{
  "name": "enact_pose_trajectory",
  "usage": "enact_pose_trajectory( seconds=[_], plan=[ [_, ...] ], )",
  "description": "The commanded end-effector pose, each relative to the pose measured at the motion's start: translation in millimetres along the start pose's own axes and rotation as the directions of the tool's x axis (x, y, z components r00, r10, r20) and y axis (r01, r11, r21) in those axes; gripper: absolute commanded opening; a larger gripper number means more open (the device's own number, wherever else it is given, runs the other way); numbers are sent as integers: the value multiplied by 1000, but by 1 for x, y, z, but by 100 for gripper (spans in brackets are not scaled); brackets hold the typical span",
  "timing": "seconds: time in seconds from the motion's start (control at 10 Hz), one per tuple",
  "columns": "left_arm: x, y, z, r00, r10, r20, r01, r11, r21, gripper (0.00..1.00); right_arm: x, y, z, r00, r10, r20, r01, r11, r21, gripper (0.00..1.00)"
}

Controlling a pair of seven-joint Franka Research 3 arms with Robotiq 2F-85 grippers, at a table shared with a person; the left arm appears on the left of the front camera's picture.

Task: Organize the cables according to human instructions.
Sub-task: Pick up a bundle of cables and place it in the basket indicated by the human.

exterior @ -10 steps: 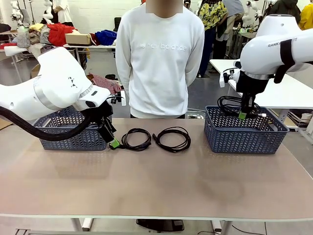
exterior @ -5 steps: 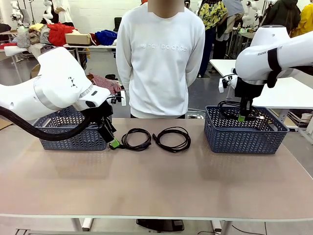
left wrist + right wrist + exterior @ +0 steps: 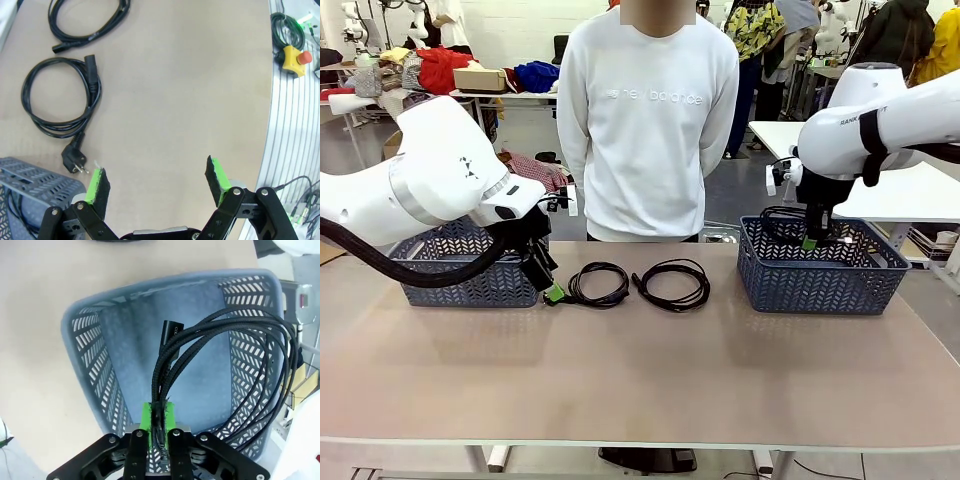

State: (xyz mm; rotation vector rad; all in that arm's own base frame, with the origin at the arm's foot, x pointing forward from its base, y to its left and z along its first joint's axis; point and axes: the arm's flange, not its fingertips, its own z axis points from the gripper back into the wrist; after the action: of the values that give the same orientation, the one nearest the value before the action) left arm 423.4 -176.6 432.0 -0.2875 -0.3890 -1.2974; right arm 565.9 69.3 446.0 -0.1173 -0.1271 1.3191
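Bright, even light from overhead fills the room. The table (image 3: pixel 650 370) shows a dull sheen and only soft, faint shadows. Everything looks sharp, even the cable (image 3: pixel 170 365) near the right wrist lens; both wrist views bow at the edges.

Front view: set at the near edge of the table (image 3: pixel 640 390), between the arms, facing across to the person (image 3: pixel 650 130) at the far side, back enough to take in the left basket (image 3: pixel 470 287) and the right basket (image 3: pixel 820 288). Left wrist view: hung close above the table, looking down past the left gripper (image 3: pixel 155 170); shared with the front view two coiled cables (image 3: pixel 94 82) and a left basket corner. Right wrist view: hung close over the right basket, looking down past the right gripper (image 3: pixel 157 407) and its cable (image 3: pixel 169 332); shared both with the front.
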Motion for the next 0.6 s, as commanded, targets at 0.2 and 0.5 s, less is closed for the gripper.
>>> enact_pose_trajectory(
  seconds=[0.2, 0.5],
  plan=[
    [-1, -1, 2, 1000, 1, 0, -1, 1000, 5, 100, -4, -10, -6, 994, 104, 36, -103, 995, -16, 19],
    [-1, -1, 2, 1000, 1, 0, -1, 1000, 5, 100, -5, -14, -10, 997, 71, 34, -71, 997, 18, 51]
  ],
)
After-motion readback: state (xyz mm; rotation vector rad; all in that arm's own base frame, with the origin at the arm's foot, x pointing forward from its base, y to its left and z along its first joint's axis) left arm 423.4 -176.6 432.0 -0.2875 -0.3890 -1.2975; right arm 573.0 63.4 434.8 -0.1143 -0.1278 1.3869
